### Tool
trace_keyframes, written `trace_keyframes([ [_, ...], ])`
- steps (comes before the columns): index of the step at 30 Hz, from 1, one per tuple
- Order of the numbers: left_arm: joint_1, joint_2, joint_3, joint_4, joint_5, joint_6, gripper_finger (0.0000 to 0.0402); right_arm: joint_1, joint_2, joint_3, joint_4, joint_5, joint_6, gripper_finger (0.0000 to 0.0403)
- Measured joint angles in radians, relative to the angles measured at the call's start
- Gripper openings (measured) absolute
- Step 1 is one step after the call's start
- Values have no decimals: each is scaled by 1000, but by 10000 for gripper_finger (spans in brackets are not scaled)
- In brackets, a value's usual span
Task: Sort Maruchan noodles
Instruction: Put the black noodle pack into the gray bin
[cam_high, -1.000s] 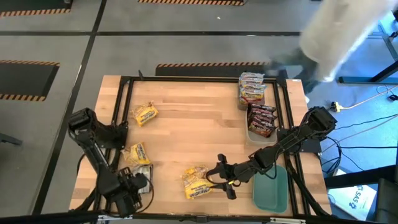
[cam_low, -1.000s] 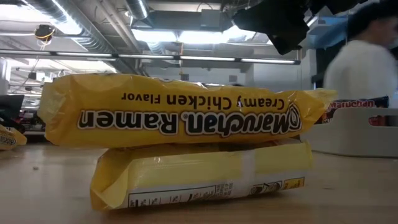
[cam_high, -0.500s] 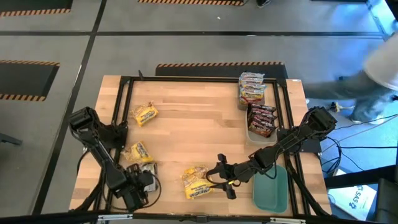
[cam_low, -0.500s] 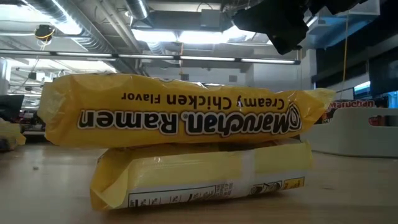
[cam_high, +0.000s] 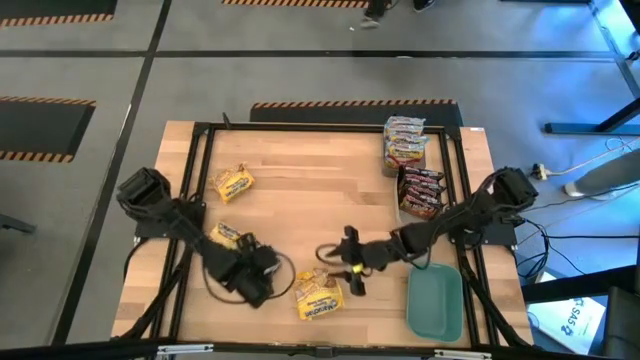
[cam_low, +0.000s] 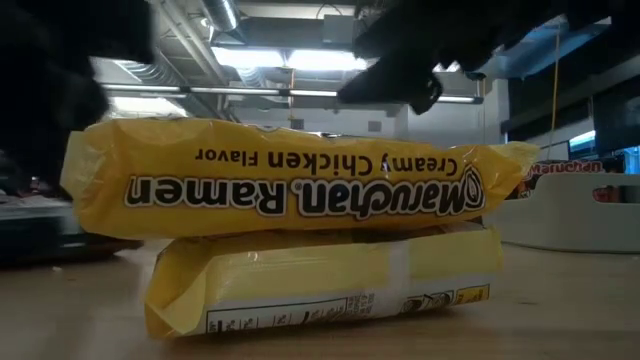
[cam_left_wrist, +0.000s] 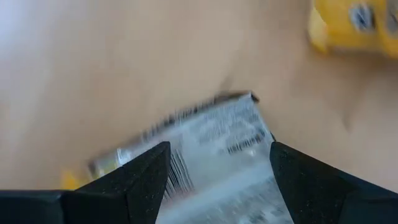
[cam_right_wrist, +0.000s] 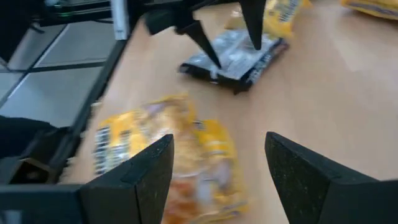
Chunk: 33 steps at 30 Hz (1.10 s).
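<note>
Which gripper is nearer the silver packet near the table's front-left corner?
Left. The left gripper hangs open right over the silver packet, fingers either side. The right gripper is farther, open beside the yellow stack.

Front stack (cam_high: 318, 296): 2 yellow packets, one laid on the other, flat near the table's front edge; "Maruchan Ramen Creamy Chicken Flavor" is read upside down on the top one (cam_low: 290, 178).
Silver packet (cam_right_wrist: 239, 55): flat on the wood, left of the stack, printed back up.
Left yellow packets: 1 (cam_high: 234, 183) lies far left, 1 (cam_high: 224, 234) nearer the front.
Silvery-pink stack (cam_high: 405, 142): at the far right corner.
Dark brown-red stack (cam_high: 421, 192): just in front of it.
</note>
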Motion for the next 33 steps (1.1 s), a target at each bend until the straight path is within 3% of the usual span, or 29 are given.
trace_keyframes([
  [9, 152, -3, 0, 119, -11, 380, 271, -160, 0, 0, -23, -129, -56, 237],
  [13, 161, -52, 0, 87, -13, 420, 271, -194, 0, 0, -22, -154, -102, 237],
  [18, 89, -168, -1, -9, -10, 366, 271, -205, 0, 0, -22, -171, -103, 237],
  [22, -7, -231, -71, -2, -15, 258, 271, -205, 0, 0, -19, -168, -101, 237],
  [30, -99, -222, -285, 164, 21, -39, 271, -205, 0, 0, -7, -163, -101, 237],
  [33, -76, -223, -320, 320, 11, -2, 271, -205, 0, 0, -8, -162, -100, 237],
])
